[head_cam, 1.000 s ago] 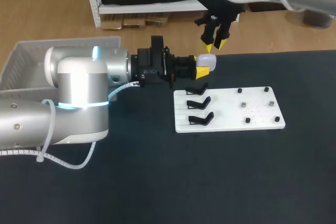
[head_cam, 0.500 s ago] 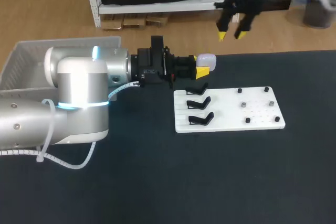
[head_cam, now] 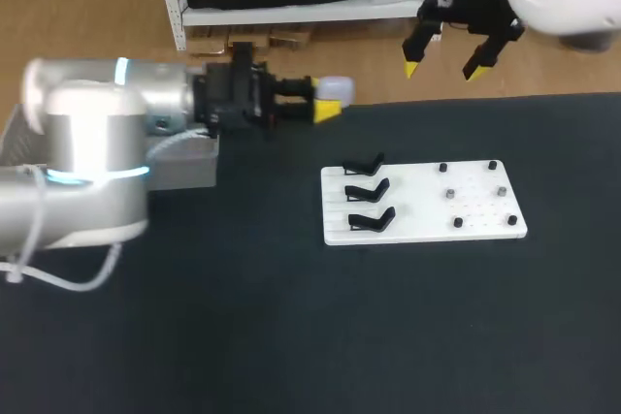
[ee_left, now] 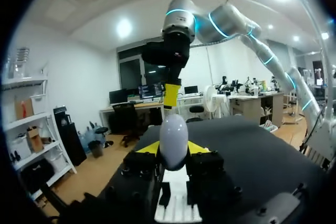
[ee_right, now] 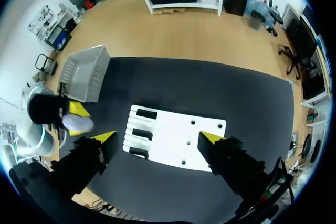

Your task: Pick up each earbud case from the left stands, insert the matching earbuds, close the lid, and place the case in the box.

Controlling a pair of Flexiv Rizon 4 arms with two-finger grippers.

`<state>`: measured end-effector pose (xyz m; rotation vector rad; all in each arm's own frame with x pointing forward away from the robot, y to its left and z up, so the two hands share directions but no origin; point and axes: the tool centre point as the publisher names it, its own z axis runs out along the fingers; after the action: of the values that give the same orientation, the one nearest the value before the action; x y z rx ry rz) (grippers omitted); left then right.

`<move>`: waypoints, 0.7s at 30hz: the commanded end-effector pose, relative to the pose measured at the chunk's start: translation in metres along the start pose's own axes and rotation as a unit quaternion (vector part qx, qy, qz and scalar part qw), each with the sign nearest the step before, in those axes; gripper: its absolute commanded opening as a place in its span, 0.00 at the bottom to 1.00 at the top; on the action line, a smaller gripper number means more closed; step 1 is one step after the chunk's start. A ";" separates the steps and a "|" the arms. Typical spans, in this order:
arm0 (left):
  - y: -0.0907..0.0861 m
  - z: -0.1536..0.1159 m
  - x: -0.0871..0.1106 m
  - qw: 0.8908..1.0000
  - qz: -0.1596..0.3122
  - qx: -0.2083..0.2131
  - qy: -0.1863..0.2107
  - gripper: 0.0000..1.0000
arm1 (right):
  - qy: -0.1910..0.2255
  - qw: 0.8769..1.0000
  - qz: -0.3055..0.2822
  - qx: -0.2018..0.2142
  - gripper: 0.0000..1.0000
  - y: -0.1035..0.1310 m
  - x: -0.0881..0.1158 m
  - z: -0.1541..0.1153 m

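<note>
Our left gripper [ee_left: 173, 151] is clamped on the earbud case [ee_left: 173, 139]. Its two yellow tips press the case's lower half from either side, standing only as far apart as the case is wide. The pale, rounded body rises out from between them, ahead of the fingers. In the head view this gripper lies level and points toward the right, carrying the case in the air near the far edge of the table [head_cam: 291, 336]. The case sits between the box [head_cam: 184, 170] and the white board [head_cam: 427, 203] and touches neither.

Our right gripper [head_cam: 441, 67] is spread wide, with nothing between its fingers. It hangs high with its tips pointing down, beyond the table's far edge as the head view shows it. In the right wrist view we look down past its parted tips onto the board, well below and apart from them.

The box is a pale basket at the left end of the table. Our left arm [head_cam: 87, 152] hides most of it in the head view, while the right wrist view shows it whole, close beside that arm. On the board's left part three black stands [head_cam: 367, 189] sit in a column. Across its right part lie small dark and grey pieces [head_cam: 451, 194], too small for us to tell what they are.
</note>
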<state>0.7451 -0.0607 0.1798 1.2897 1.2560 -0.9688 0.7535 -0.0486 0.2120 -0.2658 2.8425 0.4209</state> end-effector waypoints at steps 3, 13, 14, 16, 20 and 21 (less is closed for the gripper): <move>0.003 -0.103 -0.010 0.999 0.017 -0.038 0.022 0.00 | -0.022 1.000 0.001 0.002 1.00 0.000 0.005 -0.001; 0.043 -0.194 0.023 0.991 0.003 -0.109 0.077 0.00 | -0.022 1.000 0.001 0.002 1.00 0.000 0.005 -0.001; 0.048 -0.204 0.032 0.990 -0.001 -0.123 0.073 0.00 | -0.022 1.000 0.001 0.002 1.00 0.000 0.005 -0.001; 0.056 -0.215 0.046 0.986 -0.012 -0.141 0.090 0.00 | -0.022 1.000 0.001 0.002 1.00 0.000 0.005 -0.001; 0.068 -0.232 0.073 0.971 -0.043 -0.186 0.141 0.00 | -0.022 1.000 0.001 0.002 1.00 0.000 0.005 -0.001; 0.071 -0.235 0.080 0.968 -0.053 -0.195 0.145 0.00 | -0.022 1.000 0.001 0.002 1.00 0.000 0.005 -0.001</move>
<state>0.8013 0.1883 0.1452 1.1152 1.6062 -0.6060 0.7516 -0.0490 0.2115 -0.2547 2.8054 0.4205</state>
